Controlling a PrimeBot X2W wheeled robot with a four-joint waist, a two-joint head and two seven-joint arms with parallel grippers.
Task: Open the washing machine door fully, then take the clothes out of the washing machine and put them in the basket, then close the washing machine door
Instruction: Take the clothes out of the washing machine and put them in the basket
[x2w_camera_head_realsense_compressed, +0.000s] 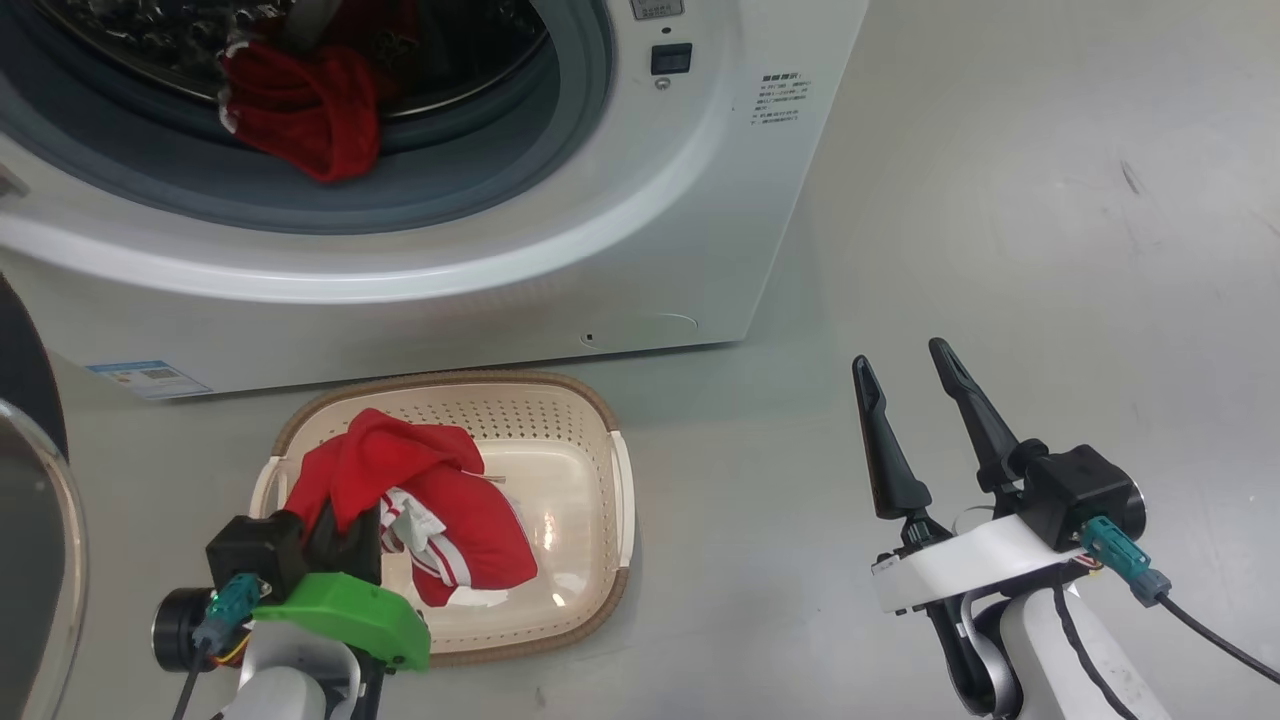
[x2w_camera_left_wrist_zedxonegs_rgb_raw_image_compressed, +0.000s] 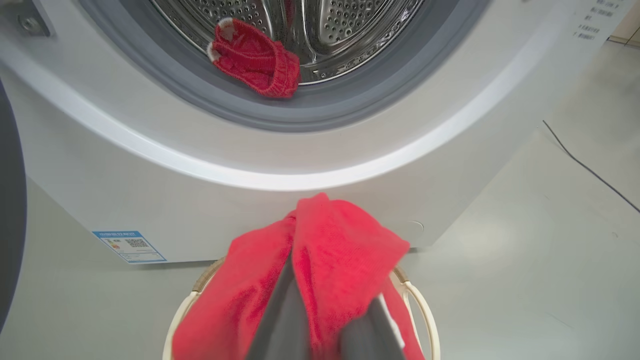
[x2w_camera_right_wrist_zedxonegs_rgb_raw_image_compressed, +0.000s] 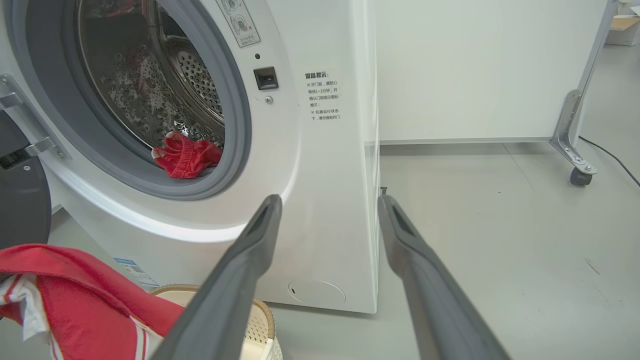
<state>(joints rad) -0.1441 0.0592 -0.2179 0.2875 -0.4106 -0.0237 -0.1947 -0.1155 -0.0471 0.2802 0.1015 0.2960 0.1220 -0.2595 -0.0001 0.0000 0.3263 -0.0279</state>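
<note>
While your left gripper (x2w_camera_head_realsense_compressed: 345, 530) is clamping the red garment (x2w_camera_head_realsense_compressed: 430, 500) over the basket (x2w_camera_head_realsense_compressed: 560, 425), you are aiming to sink it below the rim before parting those jaws. Your right gripper (x2w_camera_head_realsense_compressed: 900, 354) is idling beside the basket, jaws apart. A second red garment (x2w_camera_head_realsense_compressed: 300, 110) is lying in the washing machine (x2w_camera_head_realsense_compressed: 650, 250) porthole.

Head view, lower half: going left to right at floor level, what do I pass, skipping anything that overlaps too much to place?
The washing machine door → blue label → basket → right gripper, open.
</note>
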